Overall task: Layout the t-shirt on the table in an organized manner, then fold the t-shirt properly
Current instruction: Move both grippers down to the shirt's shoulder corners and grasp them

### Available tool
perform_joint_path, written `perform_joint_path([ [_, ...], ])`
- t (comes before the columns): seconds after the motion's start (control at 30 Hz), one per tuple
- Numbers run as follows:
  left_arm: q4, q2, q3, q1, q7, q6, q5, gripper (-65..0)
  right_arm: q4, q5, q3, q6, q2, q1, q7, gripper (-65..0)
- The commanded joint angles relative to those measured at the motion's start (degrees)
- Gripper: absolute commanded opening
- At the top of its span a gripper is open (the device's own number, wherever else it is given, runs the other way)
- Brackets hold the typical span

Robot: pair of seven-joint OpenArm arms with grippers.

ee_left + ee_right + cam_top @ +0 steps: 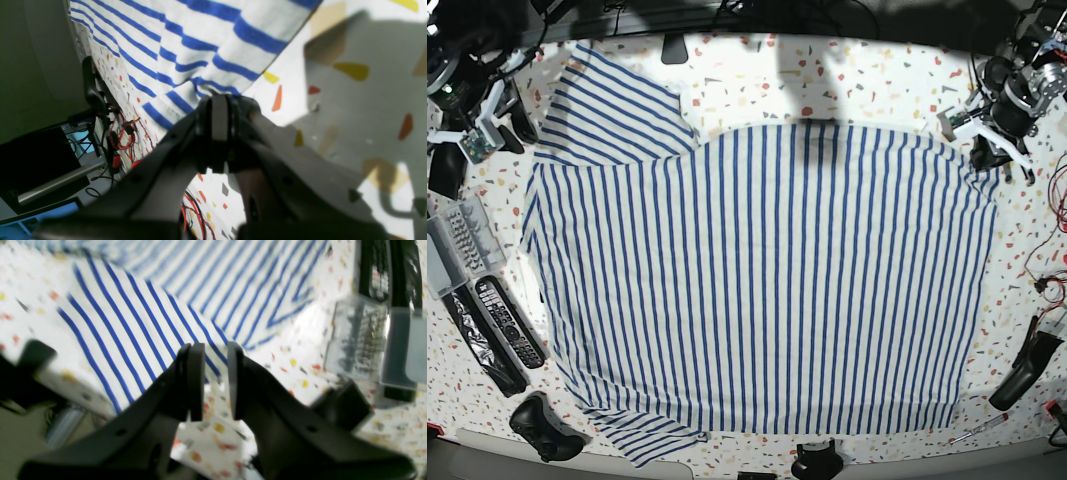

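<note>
The t-shirt, white with thin blue stripes, lies spread nearly flat over most of the table. One sleeve reaches toward the far left. In the left wrist view my left gripper is shut, pinching a bunched edge of the t-shirt just above the speckled table. In the base view this grip is at the cloth's far right corner. My right gripper is open with nothing between its fingers. It hovers over the table beside the striped t-shirt, at the base view's far left.
A remote control, a shiny black packet and a clear plastic box lie along the left edge; they also show as a remote and box. A black controller sits front left. A black tool and red cables are at the right.
</note>
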Motion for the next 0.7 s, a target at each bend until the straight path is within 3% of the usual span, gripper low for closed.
perform_joint_path([
  [0.0,-0.2,-0.9,0.1,0.6,1.4,-1.7,-0.2,-65.0,1.0,-1.5,0.5,0.7,0.8,0.0,1.3,-50.8],
  [0.17,-0.2,-0.9,0.1,0.6,1.4,-1.7,-0.2,-65.0,1.0,-14.8,0.4,1.5,4.1,-0.3,7.6,-50.4],
  [0.3,-0.2,-0.9,0.1,0.6,1.4,-1.7,-0.2,-65.0,1.0,-21.0,-1.1,1.5,8.3,-0.5,8.1,-50.4],
  [0.4,-0.2,-0.8,0.1,0.6,1.4,-1.7,-0.2,-65.0,1.0,-25.0,-4.6,1.5,10.1,-1.7,8.1,-50.4],
  [0.5,-0.2,-0.8,0.1,0.5,1.4,-1.7,-0.2,-65.0,1.0,-33.1,-11.1,1.5,11.6,-2.8,9.3,-50.4],
  [0.53,-0.2,-0.8,0.1,0.4,1.4,-1.7,-0.2,-65.0,1.0,-36.4,-13.7,0.9,12.2,-2.9,9.3,-50.4],
  [0.67,-0.2,-0.8,0.1,0.4,1.5,-1.7,-0.2,-65.0,1.0,-46.6,-22.5,-6.8,14.8,-2.9,9.2,-50.4],
])
